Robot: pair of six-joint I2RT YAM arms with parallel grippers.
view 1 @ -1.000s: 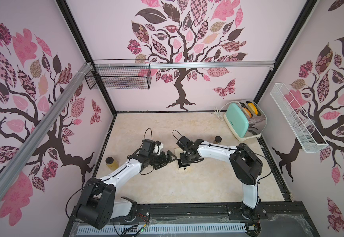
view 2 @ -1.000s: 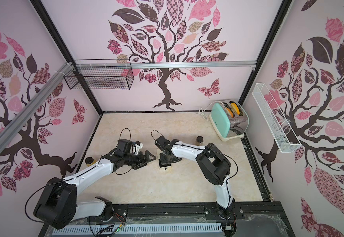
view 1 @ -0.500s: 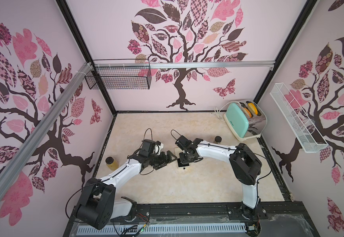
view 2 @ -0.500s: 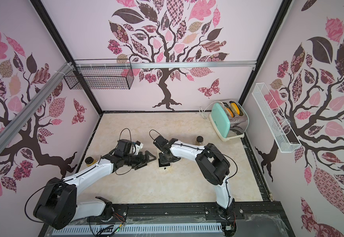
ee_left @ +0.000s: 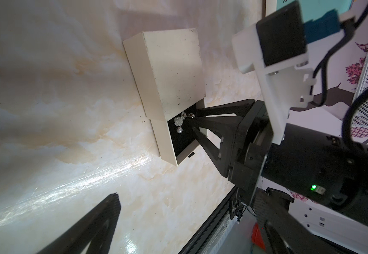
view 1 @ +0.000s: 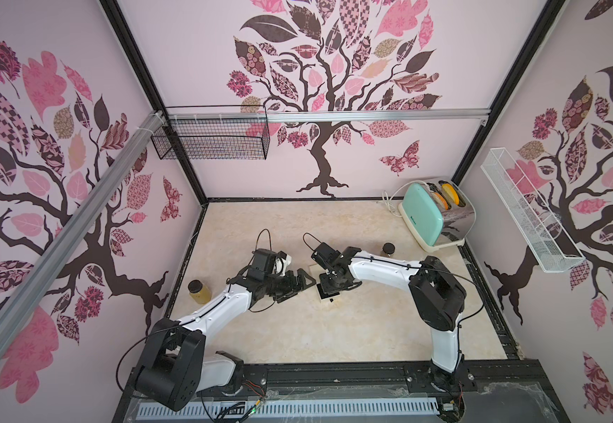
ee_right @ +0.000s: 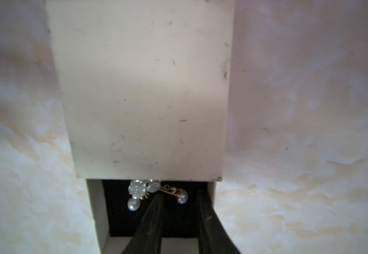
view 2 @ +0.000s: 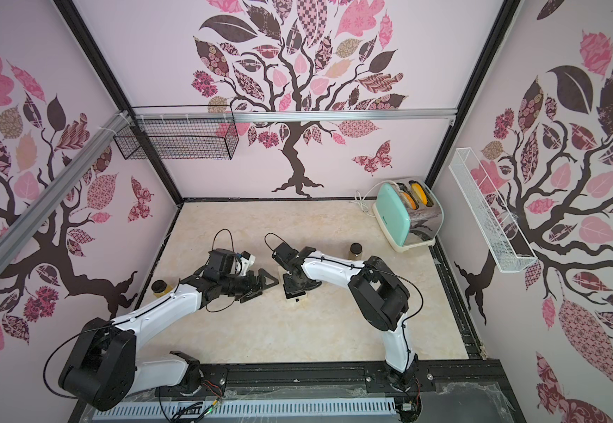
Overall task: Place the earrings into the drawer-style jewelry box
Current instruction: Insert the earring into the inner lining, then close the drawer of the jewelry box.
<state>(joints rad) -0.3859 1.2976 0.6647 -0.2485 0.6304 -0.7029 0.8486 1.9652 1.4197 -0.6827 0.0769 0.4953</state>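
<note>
The cream drawer-style jewelry box (ee_left: pixel 174 66) (ee_right: pixel 143 88) lies mid-table, and in both top views the right arm hides most of it (view 1: pixel 330 299) (view 2: pixel 294 299). Its black-lined drawer (ee_left: pixel 184 143) (ee_right: pixel 95 209) is pulled partly out. The earrings (ee_right: pixel 137 190) (ee_left: pixel 178 123), pale flower and pearl pieces on golden posts, lie in the drawer at the box's mouth. My right gripper (ee_right: pixel 179 198) (ee_left: pixel 192 118) (view 1: pixel 329 289) reaches into the drawer, open; one pearl lies loose between its tips. My left gripper (view 1: pixel 297 284) (view 2: pixel 261 284) (ee_left: pixel 185 220) hovers wide open and holds nothing, left of the box.
One brown-filled jar (view 1: pixel 198 291) stands near the left wall, another (view 1: pixel 388 249) behind the right arm. A mint toaster (view 1: pixel 435 216) sits at the back right corner. A black wire basket (view 1: pixel 213 141) and a white rack (view 1: pixel 528 216) hang on the walls.
My right gripper's jaws have parted over the drawer, letting go of the earring, which now lies inside. Both arms have stayed almost where they were.
</note>
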